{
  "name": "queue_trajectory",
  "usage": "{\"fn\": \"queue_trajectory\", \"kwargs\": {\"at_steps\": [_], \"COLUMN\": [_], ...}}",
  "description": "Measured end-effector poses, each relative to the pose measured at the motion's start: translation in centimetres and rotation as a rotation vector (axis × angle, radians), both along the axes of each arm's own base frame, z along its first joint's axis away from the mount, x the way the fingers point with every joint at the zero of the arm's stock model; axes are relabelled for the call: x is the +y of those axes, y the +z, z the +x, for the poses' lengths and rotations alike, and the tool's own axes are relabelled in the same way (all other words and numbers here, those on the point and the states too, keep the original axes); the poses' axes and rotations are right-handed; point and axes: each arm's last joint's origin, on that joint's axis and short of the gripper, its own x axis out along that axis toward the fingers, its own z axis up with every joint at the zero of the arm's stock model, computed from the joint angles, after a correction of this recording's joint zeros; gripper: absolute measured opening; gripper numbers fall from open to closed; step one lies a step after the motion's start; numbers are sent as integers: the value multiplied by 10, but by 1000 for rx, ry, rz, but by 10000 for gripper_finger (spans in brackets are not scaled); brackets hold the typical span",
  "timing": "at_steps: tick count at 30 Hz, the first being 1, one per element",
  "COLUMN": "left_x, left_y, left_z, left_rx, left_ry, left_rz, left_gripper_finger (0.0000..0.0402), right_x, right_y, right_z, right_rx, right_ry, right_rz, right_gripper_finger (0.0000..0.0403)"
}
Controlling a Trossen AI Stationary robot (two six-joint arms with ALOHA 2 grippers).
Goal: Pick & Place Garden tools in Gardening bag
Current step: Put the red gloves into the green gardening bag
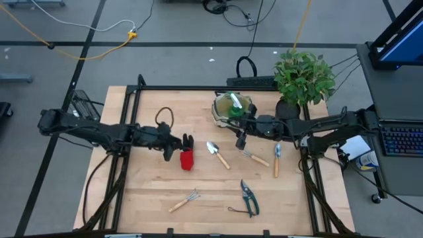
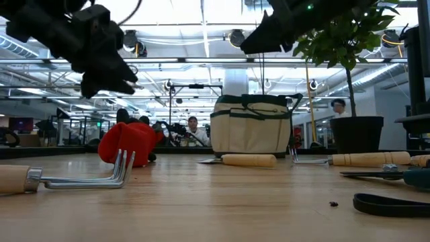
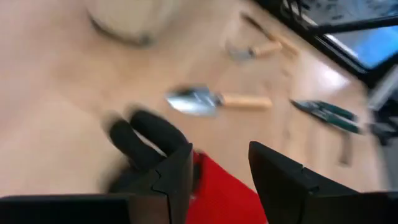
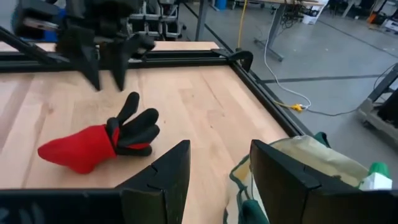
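Observation:
The red-black gloves [image 1: 186,157] lie on the table left of centre; they also show in the low view [image 2: 127,144] and the right wrist view [image 4: 99,143]. My left gripper [image 1: 177,147] hangs open just above them, clear of them in the low view [image 2: 107,74]; the red cuff [image 3: 217,186] shows below its fingers. The tan bag [image 1: 231,109] stands at the far centre with a green spray bottle [image 4: 378,177] inside. My right gripper [image 1: 241,135] is open and empty, up in the air beside the bag's near side [image 4: 298,165]. A trowel [image 1: 217,153], fork [image 1: 254,157], narrow trowel [image 1: 277,158], rake [image 1: 184,200] and shears [image 1: 249,197] lie flat.
A potted green plant [image 1: 303,79] stands at the far right, close to the bag. A black frame rail [image 1: 198,88] runs along the table's far edge. Bare wood [image 1: 132,192] lies at the near left. People show in the room beyond [image 2: 193,128].

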Motion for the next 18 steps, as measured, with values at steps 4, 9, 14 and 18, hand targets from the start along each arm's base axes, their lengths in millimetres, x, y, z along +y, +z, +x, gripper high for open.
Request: {"fn": "queue_trajectory", "kwargs": {"at_steps": [4,9,14,18], "left_x": [-8,-14,-12,-7], "left_y": [-13,-29,-43,-49], "left_z": [6,12,16,21], "left_rx": [77,168,226,231], "left_ry": [-19,35,132,197], "left_rz": [-169,-260,-273,-240], "left_gripper_finger": [163,163,163,163], "right_x": [0,0,0,0], "right_y": [-1,-2,-2,-2], "right_z": [1,2,2,2], "right_rx": [8,12,12,13], "right_ry": [4,4,4,4], "right_rz": [-12,-12,-12,-12], "right_gripper_finger": [162,162,160,159]}}
